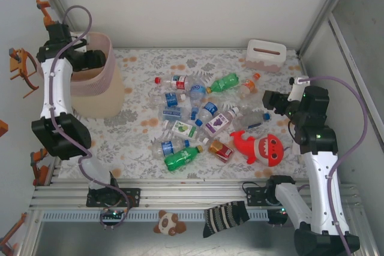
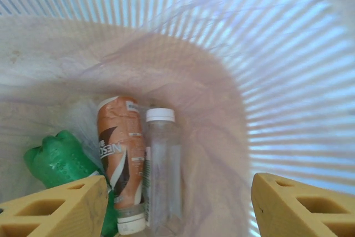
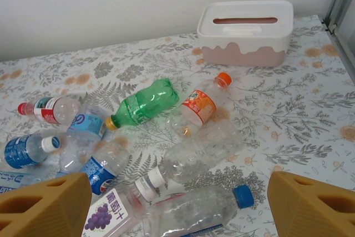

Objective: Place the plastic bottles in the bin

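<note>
Left gripper (image 2: 177,206) hangs open and empty over the ribbed, see-through pink bin (image 2: 288,54). Three plastic bottles (image 2: 119,154) lie at its bottom: one green, one brown-wrapped, one clear. Right gripper (image 3: 180,203) is open and empty too, near the bottle heap (image 3: 147,104) on the table (image 3: 288,115).

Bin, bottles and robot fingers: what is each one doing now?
Bin: upright, bottles inside.
Brown bottle: lying in the bin.
Clear bottle: lying beside it, cap on.
Table bottles: lying in a heap.
Left fingers: open, empty, over the bin.
Right fingers: open, empty, near the heap.
</note>
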